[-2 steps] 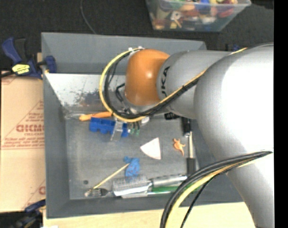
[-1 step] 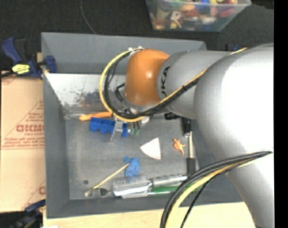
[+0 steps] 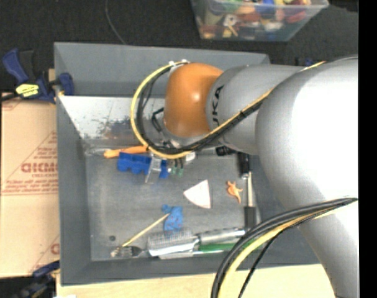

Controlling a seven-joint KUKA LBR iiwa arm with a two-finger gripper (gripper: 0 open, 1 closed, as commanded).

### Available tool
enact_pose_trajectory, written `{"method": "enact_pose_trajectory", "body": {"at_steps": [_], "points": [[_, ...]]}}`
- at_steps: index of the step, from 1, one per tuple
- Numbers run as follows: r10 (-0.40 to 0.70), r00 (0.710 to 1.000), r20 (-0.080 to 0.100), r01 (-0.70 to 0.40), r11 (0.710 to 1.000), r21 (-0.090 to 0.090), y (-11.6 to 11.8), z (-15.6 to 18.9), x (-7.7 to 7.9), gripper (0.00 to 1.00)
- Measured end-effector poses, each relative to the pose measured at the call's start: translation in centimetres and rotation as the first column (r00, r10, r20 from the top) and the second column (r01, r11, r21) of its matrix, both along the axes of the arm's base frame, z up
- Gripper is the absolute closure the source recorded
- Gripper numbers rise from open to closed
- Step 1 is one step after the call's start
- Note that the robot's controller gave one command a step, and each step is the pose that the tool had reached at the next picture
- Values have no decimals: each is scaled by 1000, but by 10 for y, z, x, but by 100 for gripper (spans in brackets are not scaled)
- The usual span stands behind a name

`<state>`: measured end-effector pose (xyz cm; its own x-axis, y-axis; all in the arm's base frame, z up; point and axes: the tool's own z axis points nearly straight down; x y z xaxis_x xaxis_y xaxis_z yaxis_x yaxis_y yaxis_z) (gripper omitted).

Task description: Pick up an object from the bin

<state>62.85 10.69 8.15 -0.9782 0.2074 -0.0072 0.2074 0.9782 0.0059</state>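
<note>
hovering claw (image 3: 158, 168) beside blue toy (image 3: 133, 162)

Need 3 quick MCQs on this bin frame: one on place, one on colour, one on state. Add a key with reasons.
1. Where does the brush lie?
A) along the lower wall of the bin in this view
B) in the top left corner
C) outside on the cardboard

2. What colour is the toy next to the tool?
A) red
B) blue
C) yellow

3. How does the white wedge lie?
A) on top of the toy
B) leaning on a wall
C) flat on the floor, touching nothing

Key:
1 A: the brush stretches along the foot of the lower wall.
2 B: the toy at the tool's left is plainly blue.
3 C: bare grey floor shows all round the wedge.
</note>
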Motion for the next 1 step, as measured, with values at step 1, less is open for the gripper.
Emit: {"method": "enact_pose_trajectory", "body": {"at_steps": [1], "points": [[-1,1000,-4,1,1000,0,0,29,-1,100]]}}
